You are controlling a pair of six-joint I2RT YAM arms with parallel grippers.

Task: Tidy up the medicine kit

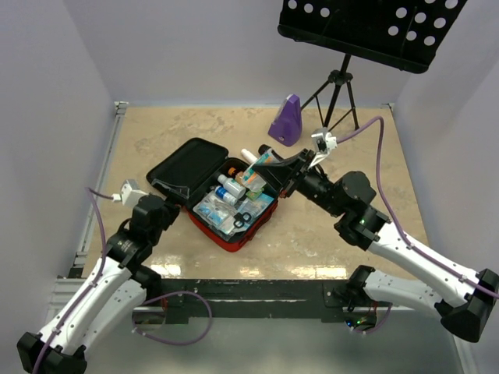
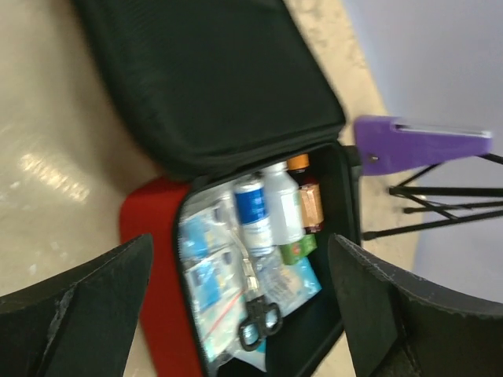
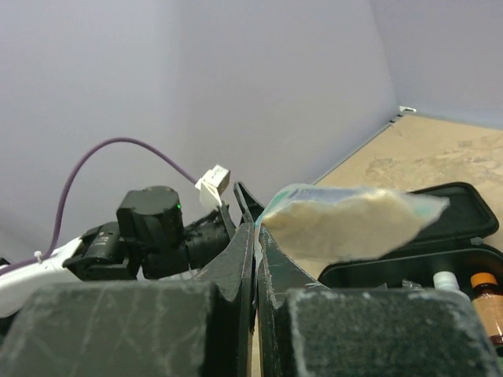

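The kit [image 1: 187, 165] lies open in the middle of the surface [image 1: 179, 125]. Its black lid is thrown back toward the far left and its red tray sits toward the near right, so its long axis runs diagonally between the two arms. The tray holds bottles [image 2: 253, 210], flat packs and scissors [image 2: 259, 318]; some bare lining shows beside the scissors.

The right tool [image 3: 255, 236] has its fingers pressed together on the edge of a clear packet [image 3: 346, 224], which hangs in the air over the tray's far right side. The tray sits below and slightly left of this tool, so the right arm looks like the one placed to act, and a drop toward the tray should lay the packet in. How high it hangs I cannot tell.

The left tool [image 2: 240, 251] has its fingers spread wide and holds nothing. It hovers at the lid's near left edge, facing across the tray. The metronome [image 1: 286, 121] stands apart, beyond the kit.
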